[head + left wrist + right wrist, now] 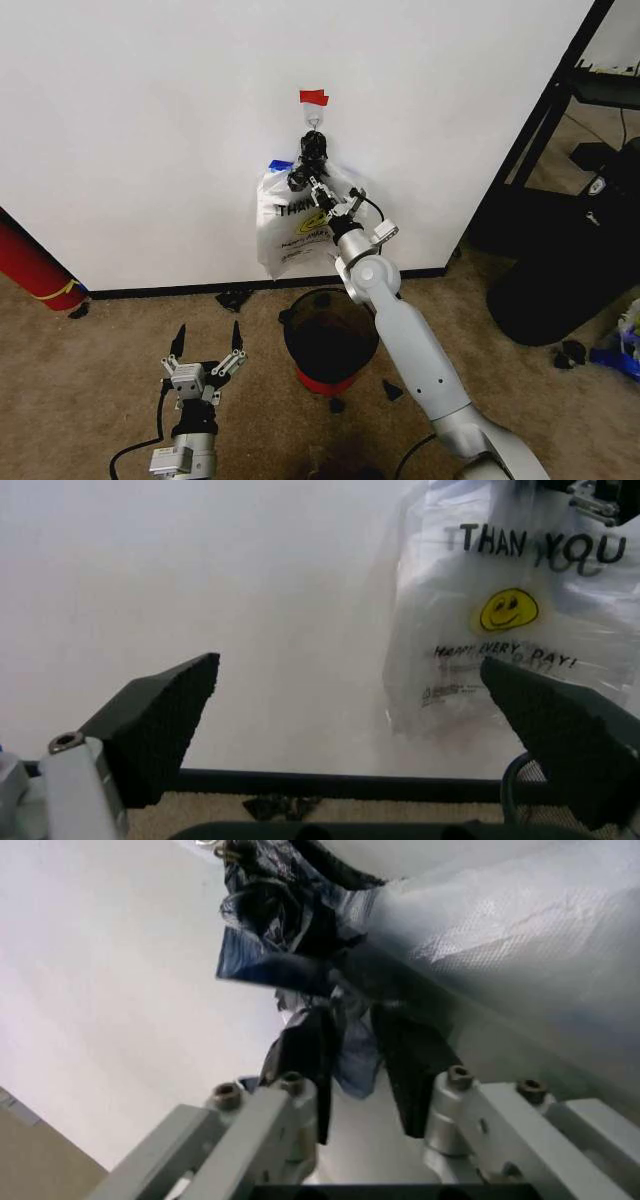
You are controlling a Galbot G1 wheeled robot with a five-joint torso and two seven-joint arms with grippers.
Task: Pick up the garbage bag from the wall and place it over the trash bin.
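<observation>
The thin translucent whitish plastic bag (510, 622) hanging on the wall read "THANK YOU" in black, with "HAPPY EVERY DAY!" below a yellow smiley face (508, 609).

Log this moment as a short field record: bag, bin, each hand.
garbage bag: hanging on the wall from a small hook under a red tape strip
trash bin: on the carpet below the bag, nothing draped over it
right hand: raised to the bag's bunched top, fingers closing on the plastic
left hand: well above the carpet, left of the bin, fingers open
</observation>
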